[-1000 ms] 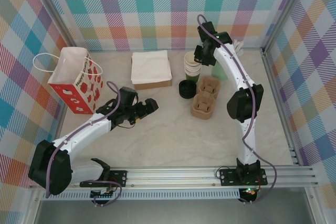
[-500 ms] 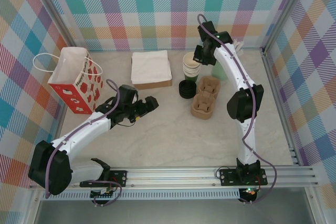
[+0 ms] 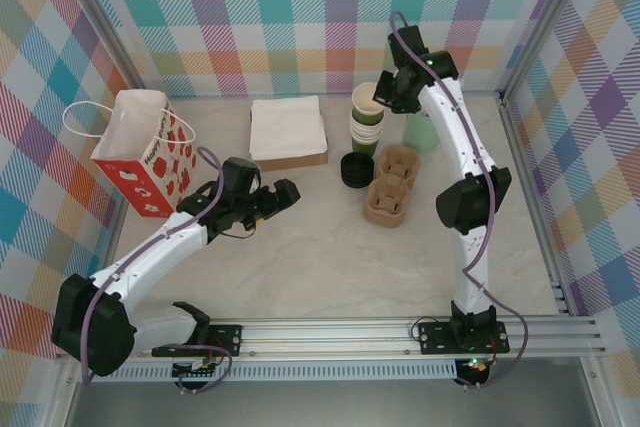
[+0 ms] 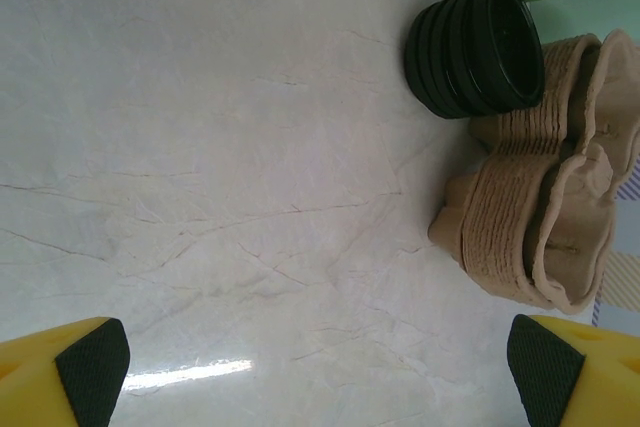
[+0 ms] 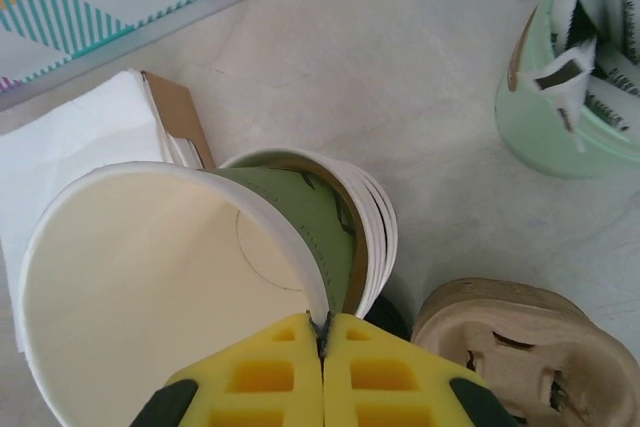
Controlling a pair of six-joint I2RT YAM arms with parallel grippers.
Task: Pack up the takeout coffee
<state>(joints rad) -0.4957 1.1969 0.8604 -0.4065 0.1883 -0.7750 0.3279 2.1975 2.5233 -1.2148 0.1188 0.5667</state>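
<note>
No lidded takeout coffee is in view. My right gripper (image 5: pixel 323 332) (image 3: pixel 390 95) is shut on the rim of one lidless green paper cup (image 5: pixel 150 277) (image 3: pixel 366 100), cream inside. It holds the cup tilted, just above the stack of green cups (image 5: pixel 365 222) (image 3: pixel 366 132). A stack of round black lids (image 3: pixel 354 169) (image 4: pixel 478 47) lies beside the cups. My left gripper (image 4: pixel 320 357) (image 3: pixel 276 197) hovers open over bare table left of the lids, nothing between its fingertips (image 4: pixel 92 359).
Stacked pulp cup carriers (image 3: pixel 392 185) (image 4: pixel 540 237) (image 5: pixel 530 357) sit right of the lids. A mint holder of sticks (image 3: pixel 422 132) (image 5: pixel 570 107) stands at the back right. White napkins (image 3: pixel 288 127) (image 5: pixel 70 157) lie at the back centre, and a red gift bag (image 3: pixel 145 152) stands at the left.
My right gripper has risen, pulling one cup up off the stack. The left arm has risen slightly.
</note>
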